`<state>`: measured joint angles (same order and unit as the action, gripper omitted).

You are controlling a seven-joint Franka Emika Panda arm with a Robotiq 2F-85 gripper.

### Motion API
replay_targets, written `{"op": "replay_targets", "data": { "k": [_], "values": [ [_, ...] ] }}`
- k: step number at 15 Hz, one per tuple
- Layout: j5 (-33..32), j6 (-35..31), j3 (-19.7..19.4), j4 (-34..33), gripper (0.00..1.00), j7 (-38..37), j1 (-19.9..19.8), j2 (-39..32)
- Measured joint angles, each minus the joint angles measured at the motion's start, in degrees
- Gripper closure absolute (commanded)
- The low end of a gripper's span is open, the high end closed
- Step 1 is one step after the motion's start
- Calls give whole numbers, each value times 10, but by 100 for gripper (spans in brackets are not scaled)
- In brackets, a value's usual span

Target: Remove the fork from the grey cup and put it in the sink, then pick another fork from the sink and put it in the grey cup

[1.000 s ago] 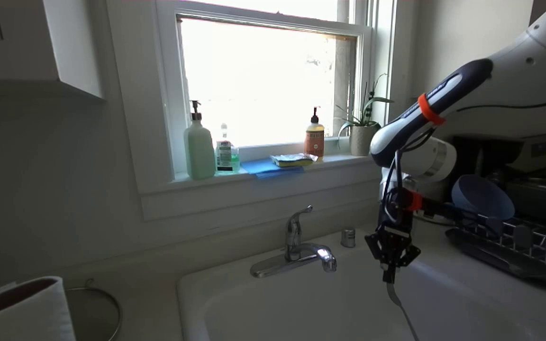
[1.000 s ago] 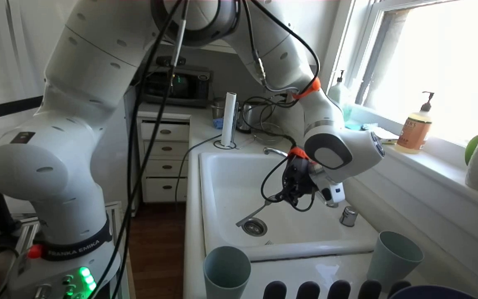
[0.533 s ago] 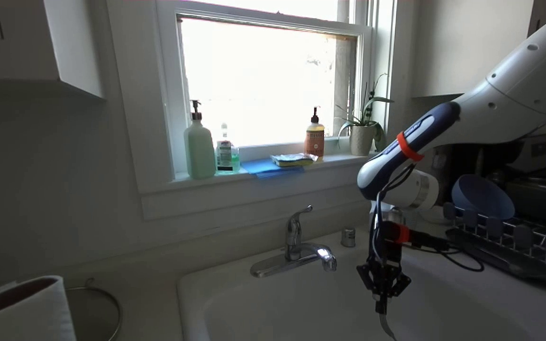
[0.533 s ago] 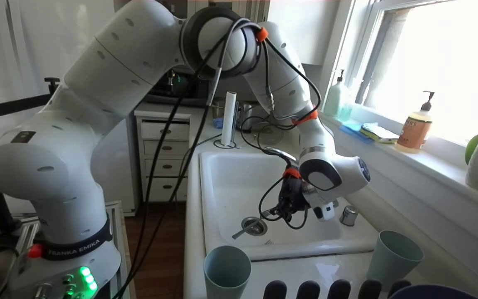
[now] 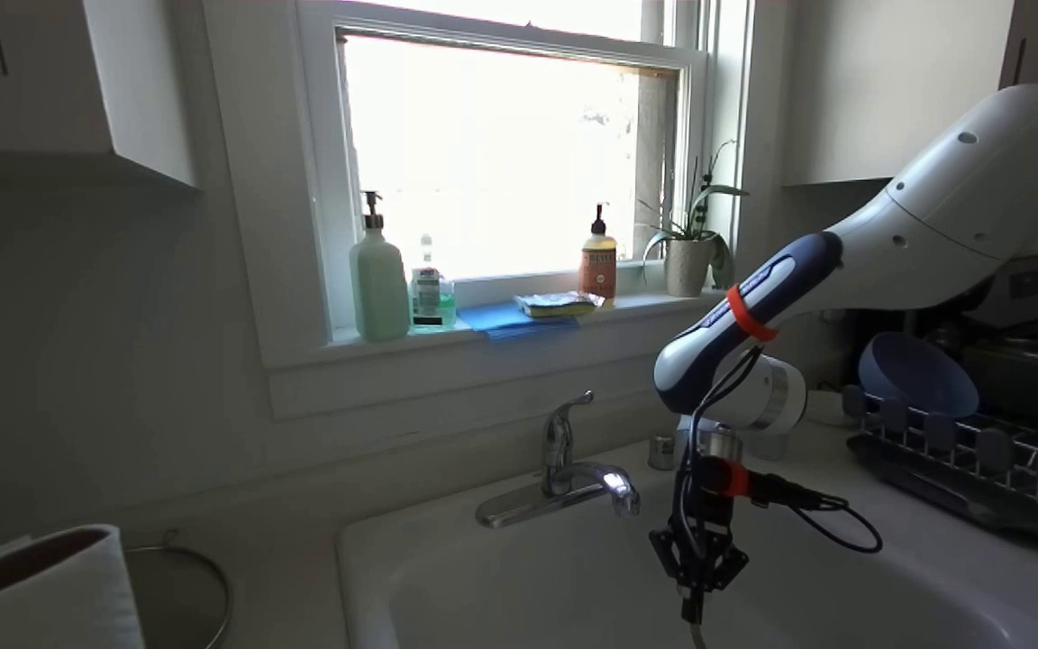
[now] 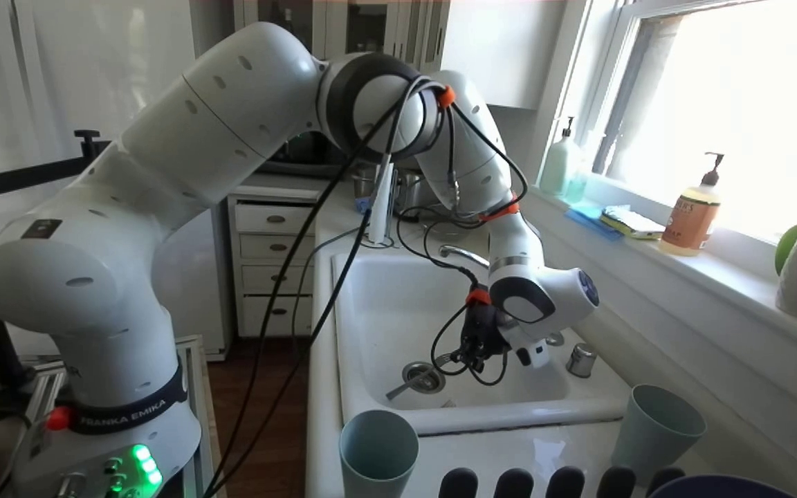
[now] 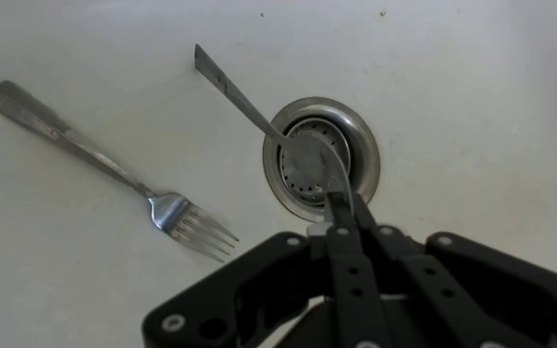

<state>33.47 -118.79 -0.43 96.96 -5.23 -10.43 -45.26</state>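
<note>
The fork [image 7: 259, 118] is held at its wide end by the fingers [image 7: 351, 258], squeezed tight over the sink [image 7: 476, 145]. Its handle sticks out ahead of them, across the drain [image 7: 366, 150]. In the wrist view, another fork [image 7: 102, 163] lies left of the fingers, prongs pointing their way. A cup [image 6: 379, 453] and a second cup [image 6: 658, 429] stand farther off, outside the sink.
</note>
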Motion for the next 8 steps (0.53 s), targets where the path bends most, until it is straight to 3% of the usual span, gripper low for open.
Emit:
{"op": "replay_targets", "data": {
  "k": [2,5,6,7,8],
  "values": [
    [-1,-14,0,-9,98,0,4,-11],
    [-2,-27,0,-24,65,0,6,-28],
    [-2,-36,0,-29,62,0,8,-35],
    [-2,-46,0,-33,90,0,9,-44],
    [-2,-55,1,-37,91,0,10,-53]
  ]
}}
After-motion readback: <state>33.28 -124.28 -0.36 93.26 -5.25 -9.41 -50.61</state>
